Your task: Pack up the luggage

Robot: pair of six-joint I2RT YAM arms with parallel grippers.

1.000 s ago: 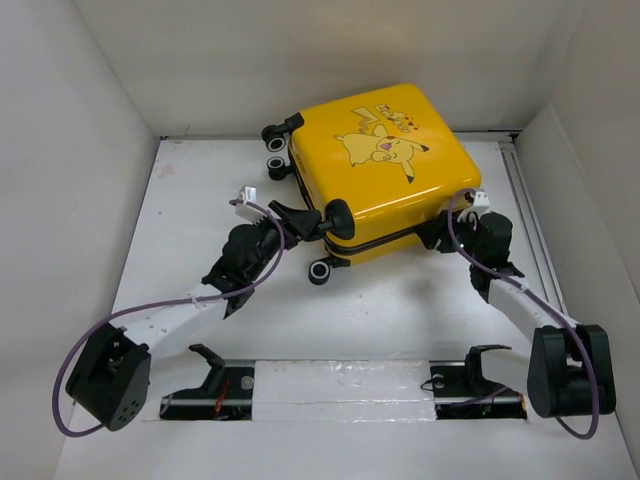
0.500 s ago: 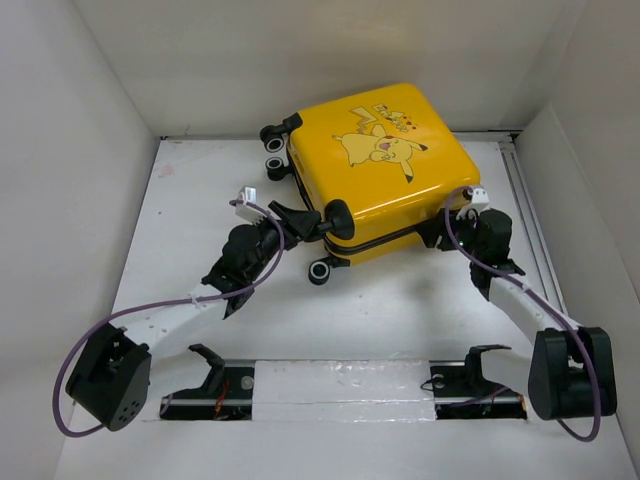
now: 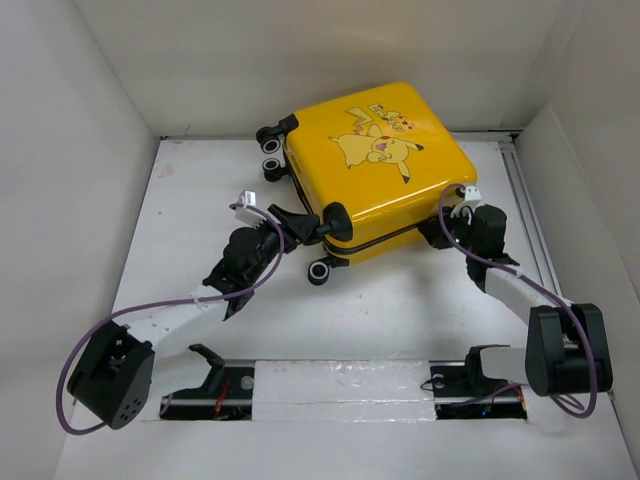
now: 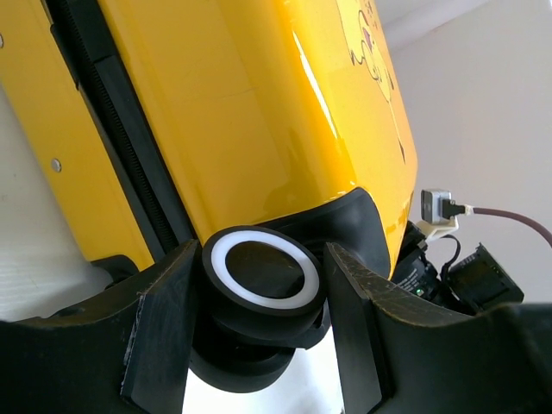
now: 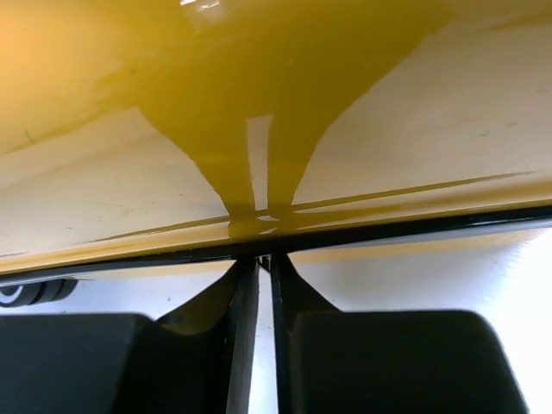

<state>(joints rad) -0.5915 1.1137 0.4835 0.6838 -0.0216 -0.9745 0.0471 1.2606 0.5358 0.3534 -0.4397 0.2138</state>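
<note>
Nearest, on the white table (image 3: 400, 310), both arms reach away toward the luggage (image 3: 375, 175). The left gripper (image 4: 259, 263) clasps the black, white-ringed wheel (image 4: 261, 276) at its near-left corner, one finger against each side. The right gripper (image 5: 259, 263) has its fingers pressed almost together, tips at the black zipper (image 5: 414, 226) along the near-right edge; whether they pinch anything cannot be told. The luggage lies closed and flat, Pikachu shell up, at the far middle of the table.
</note>
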